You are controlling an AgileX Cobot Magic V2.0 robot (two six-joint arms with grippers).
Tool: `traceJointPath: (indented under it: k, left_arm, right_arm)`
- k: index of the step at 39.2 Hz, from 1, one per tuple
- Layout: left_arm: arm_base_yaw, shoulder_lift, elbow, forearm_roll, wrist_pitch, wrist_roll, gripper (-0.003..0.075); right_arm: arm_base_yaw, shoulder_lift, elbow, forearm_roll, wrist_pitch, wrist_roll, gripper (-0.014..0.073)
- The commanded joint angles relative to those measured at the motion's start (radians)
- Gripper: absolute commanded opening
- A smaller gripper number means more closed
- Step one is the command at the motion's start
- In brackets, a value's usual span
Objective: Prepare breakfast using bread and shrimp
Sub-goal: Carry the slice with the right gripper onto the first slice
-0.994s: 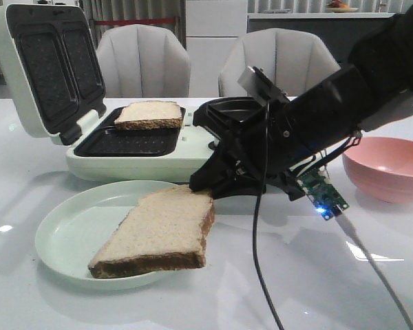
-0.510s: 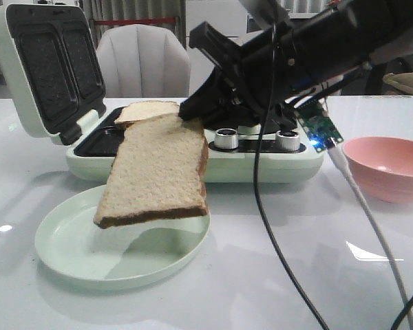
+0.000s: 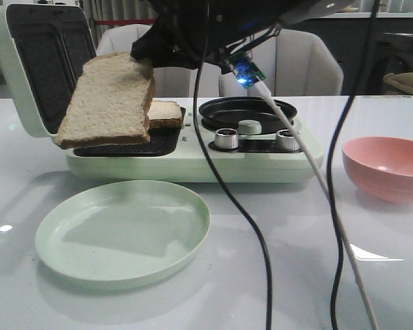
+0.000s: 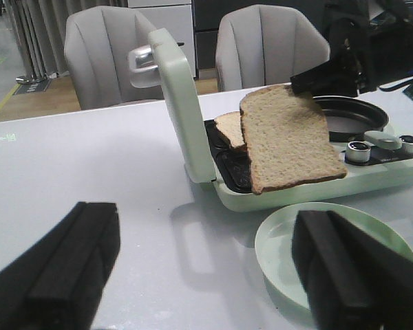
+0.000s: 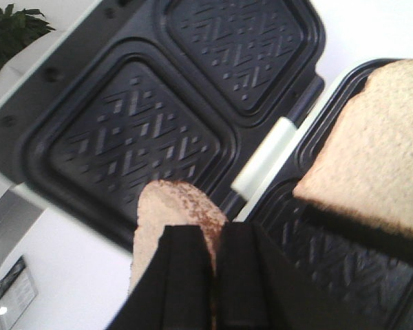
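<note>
**Bread slice carried over the sandwich maker; shrimp not in view**

Bread: one slice [image 3: 166, 113] already lies in the far well of the sandwich maker [image 3: 193, 161]. The second slice [image 3: 110, 100] hangs tilted above the near well, pinched at one crust by the jaws of the right gripper [image 5: 217, 275]. The plate [image 3: 122, 228], in front of the sandwich maker on the bench [image 3: 275, 275], holds nothing. Judged progress: early, with the second slice still to seat, and shrimp and closing still ahead. The front view alone shows the pink bowl [image 3: 387, 167] to the maker's right, contents hidden. The right wrist view shows the grip on the crust and the ribbed lid plates [image 5: 186, 89]. The left wrist view shows the left gripper [image 4: 206, 275] with jaws spread, empty, well clear of the maker.
</note>
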Motion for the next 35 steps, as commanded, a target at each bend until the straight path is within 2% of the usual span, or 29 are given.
traceJointPath:
  k: [1, 6, 11, 25, 29, 35]
  left_arm:
    - [0.000, -0.003, -0.025, -0.002, -0.081, -0.010, 0.0562]
    - [0.000, -0.003, -0.025, -0.002, -0.081, -0.010, 0.0562]
    - [0.000, -0.003, -0.025, -0.002, -0.081, -0.010, 0.0562]
    - [0.000, -0.003, -0.025, -0.002, -0.081, -0.010, 0.0562]
    - [0.000, -0.003, -0.025, -0.002, -0.081, -0.010, 0.0562]
    - [0.000, -0.003, -0.025, -0.002, -0.081, -0.010, 0.0562]
  right_arm:
    - [-0.005, 0.012, -0.112, 0.030, 0.017, -0.014, 0.0141]
    - [-0.005, 0.077, -0.203, 0.014, -0.019, -0.014, 0.0141]
    - [-0.007, 0.111, -0.264, -0.078, -0.084, -0.014, 0.0141]
    - [-0.014, 0.152, -0.273, -0.174, -0.125, -0.014, 0.0145]
    - [-0.014, 0.152, -0.280, -0.182, -0.138, -0.014, 0.0199]
    - [-0.014, 0.152, -0.282, -0.200, -0.204, -0.030, 0.0389]
